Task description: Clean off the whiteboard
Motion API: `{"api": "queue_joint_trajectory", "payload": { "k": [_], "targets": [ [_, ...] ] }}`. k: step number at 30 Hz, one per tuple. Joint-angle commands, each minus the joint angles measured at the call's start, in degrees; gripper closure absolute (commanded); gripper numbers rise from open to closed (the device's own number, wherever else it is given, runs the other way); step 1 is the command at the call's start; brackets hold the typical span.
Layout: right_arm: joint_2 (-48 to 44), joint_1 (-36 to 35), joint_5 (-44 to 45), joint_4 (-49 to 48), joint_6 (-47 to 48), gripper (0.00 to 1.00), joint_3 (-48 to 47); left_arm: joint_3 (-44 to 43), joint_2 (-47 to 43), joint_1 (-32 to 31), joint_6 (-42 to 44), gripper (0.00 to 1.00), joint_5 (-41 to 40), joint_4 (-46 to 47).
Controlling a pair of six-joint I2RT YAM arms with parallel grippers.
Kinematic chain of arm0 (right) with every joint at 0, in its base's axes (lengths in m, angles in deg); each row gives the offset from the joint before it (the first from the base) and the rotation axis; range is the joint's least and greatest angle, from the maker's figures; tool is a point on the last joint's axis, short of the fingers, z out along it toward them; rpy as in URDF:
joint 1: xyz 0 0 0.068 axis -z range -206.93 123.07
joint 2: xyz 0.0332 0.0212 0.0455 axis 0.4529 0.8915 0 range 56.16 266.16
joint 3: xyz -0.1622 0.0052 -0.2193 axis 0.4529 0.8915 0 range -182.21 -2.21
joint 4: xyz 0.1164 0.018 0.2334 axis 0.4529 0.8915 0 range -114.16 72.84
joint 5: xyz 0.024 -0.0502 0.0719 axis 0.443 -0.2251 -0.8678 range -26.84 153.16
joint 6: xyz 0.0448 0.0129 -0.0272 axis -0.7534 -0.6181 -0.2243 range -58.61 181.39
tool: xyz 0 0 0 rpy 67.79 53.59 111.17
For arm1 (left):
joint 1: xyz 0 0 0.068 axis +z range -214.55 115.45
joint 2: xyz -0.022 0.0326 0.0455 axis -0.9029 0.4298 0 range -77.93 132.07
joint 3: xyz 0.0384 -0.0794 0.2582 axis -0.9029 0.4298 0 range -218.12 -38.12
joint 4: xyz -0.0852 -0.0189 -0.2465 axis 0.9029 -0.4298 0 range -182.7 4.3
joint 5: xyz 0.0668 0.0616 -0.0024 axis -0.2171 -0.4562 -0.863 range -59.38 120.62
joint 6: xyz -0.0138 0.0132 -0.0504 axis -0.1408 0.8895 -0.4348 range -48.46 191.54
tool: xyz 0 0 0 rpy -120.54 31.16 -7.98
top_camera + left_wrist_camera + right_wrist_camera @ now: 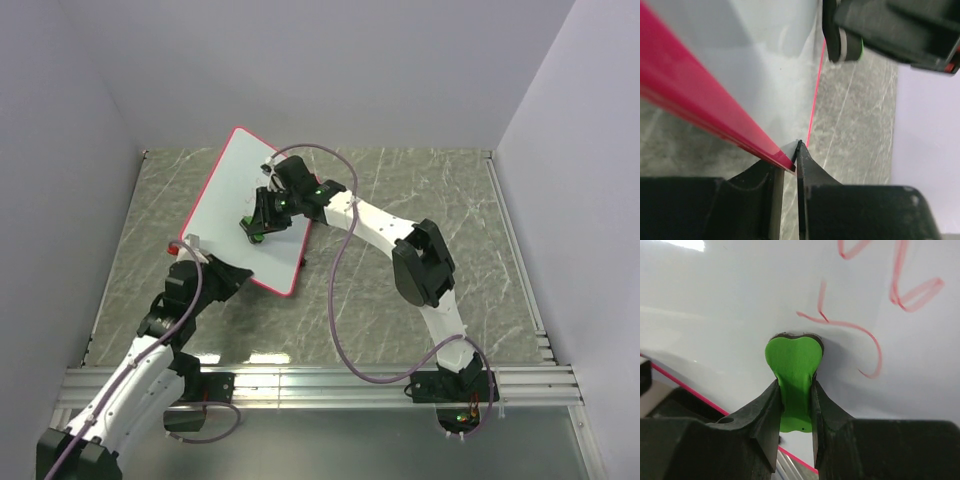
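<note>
The whiteboard [235, 185], white with a red-pink rim, lies slanted on the table at the left middle. My left gripper [230, 272] is shut on its near edge; in the left wrist view the fingers pinch the rim [700, 95] at the gripper [796, 150]. My right gripper [256, 226] is shut on a green eraser [792, 360] and presses it against the board face [715, 305]. Red scribbles [860, 330] lie just right of and above the eraser. The right gripper also shows in the left wrist view [880, 30].
A grey-green marbled table [420, 200] is walled at the back and sides. An aluminium rail [330, 385] runs along the near edge. A purple cable [340, 270] loops off the right arm over the table.
</note>
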Motion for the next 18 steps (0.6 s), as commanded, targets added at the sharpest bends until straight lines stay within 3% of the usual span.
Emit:
{"api": "queue_joint_trajectory", "payload": {
  "k": [1, 9, 18],
  "targets": [
    [0.3, -1.7, -1.8, -3.0, -1.3, 1.0, -3.6, 2.6, -0.6, -6.2, -4.2, 0.99, 3.8, -8.9],
    [7.5, -1.6, 0.3, -2.5, -1.2, 1.0, -13.2, 0.2, -1.9, -12.9, -6.1, 0.99, -1.9, -13.8],
    [15.3, 5.6, 12.4, 0.2, 1.1, 1.0, -20.1, -5.4, -0.2, -14.3, -5.1, 0.99, -3.1, -17.7]
  ]
}}
